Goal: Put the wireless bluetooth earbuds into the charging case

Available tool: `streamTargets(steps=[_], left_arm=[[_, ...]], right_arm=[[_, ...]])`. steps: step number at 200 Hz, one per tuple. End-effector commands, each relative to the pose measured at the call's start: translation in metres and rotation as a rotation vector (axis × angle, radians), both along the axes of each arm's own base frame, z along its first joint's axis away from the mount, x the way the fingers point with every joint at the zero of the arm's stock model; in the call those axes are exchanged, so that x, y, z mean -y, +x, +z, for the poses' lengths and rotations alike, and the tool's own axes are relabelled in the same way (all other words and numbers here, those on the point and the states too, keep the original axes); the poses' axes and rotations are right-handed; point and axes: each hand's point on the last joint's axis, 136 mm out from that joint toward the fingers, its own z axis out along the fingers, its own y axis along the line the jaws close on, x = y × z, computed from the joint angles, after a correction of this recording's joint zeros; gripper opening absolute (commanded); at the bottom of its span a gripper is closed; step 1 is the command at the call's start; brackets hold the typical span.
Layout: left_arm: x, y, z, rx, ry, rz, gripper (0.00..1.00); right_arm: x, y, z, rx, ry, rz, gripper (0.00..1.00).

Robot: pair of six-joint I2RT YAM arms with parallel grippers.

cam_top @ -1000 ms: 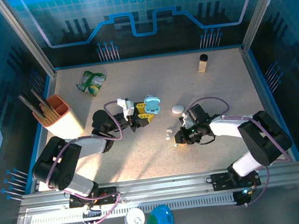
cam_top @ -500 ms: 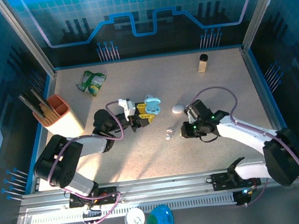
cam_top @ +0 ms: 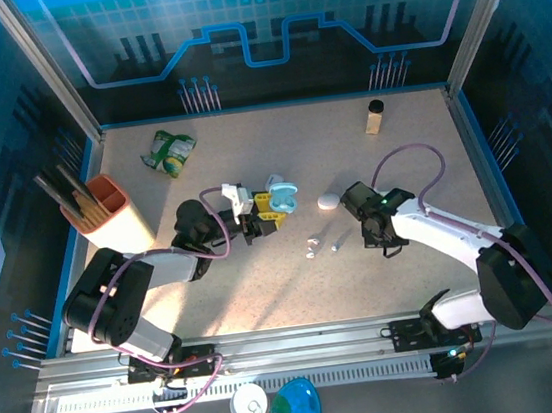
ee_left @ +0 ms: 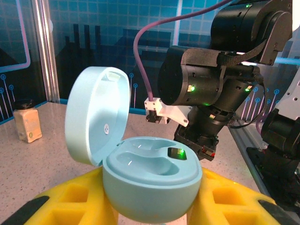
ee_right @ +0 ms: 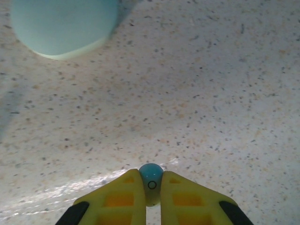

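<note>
Getting started: right claw (ee_right: 151,188) clenched on one teal earbud (ee_right: 151,176), left claw (ee_left: 149,206) gripping the open case (ee_left: 140,183), wells (ee_left: 140,161) empty, other earbuds (cam_top: 311,247) loose on counter (cam_top: 267,293)

A speckled beige desk (cam_top: 430,147) with a blue rim (cam_top: 274,106) lies under the left tool (cam_top: 274,208). Beyond the tool and off to both its sides stand translucent blue walls (cam_top: 263,17), printed with a pale grid and circuit-like lines. Slanting metal posts (cam_top: 46,69) frame the far corners. On the tool's near side a metal rail (cam_top: 303,341) runs along the desk edge. A warm, bright patch of light falls on the desk there.
</note>
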Motion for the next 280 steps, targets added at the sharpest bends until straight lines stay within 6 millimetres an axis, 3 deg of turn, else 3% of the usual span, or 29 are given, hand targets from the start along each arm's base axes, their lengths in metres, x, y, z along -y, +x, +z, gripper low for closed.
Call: streamTargets(steps=[1, 54, 101, 105, 127, 178, 223, 280], left_arm=[[-0.002, 0.003, 0.01, 0.059, 0.008, 0.022, 0.32], [0.008, 0.006, 0.0, 0.084, 0.034, 0.05, 0.32], [0.022, 0.034, -0.016, 0.144, 0.027, 0.227, 0.32], [0.023, 0.037, -0.018, 0.149, 0.03, 0.248, 0.31], [0.028, 0.052, -0.029, 0.184, 0.058, 0.361, 0.31], [0.056, 0.053, -0.044, 0.281, 0.134, 0.422, 0.32], [0.065, 0.049, -0.046, 0.296, 0.141, 0.413, 0.32], [0.066, 0.046, -0.047, 0.264, 0.13, 0.406, 0.32]], right_arm=[[0.009, 0.001, 0.01, 0.026, -0.051, -0.049, 0.12], [-0.009, 0.011, 0.024, 0.091, 0.058, 0.005, 0.12], [-0.047, 0.025, 0.061, 0.231, 0.287, 0.114, 0.13], [-0.052, 0.029, 0.074, 0.253, 0.311, 0.12, 0.13], [-0.07, 0.034, 0.098, 0.286, 0.382, 0.159, 0.13], [-0.124, 0.049, 0.141, 0.35, 0.538, 0.293, 0.13], [-0.157, 0.066, 0.154, 0.364, 0.583, 0.383, 0.13], [-0.177, 0.072, 0.149, 0.339, 0.619, 0.432, 0.13]])
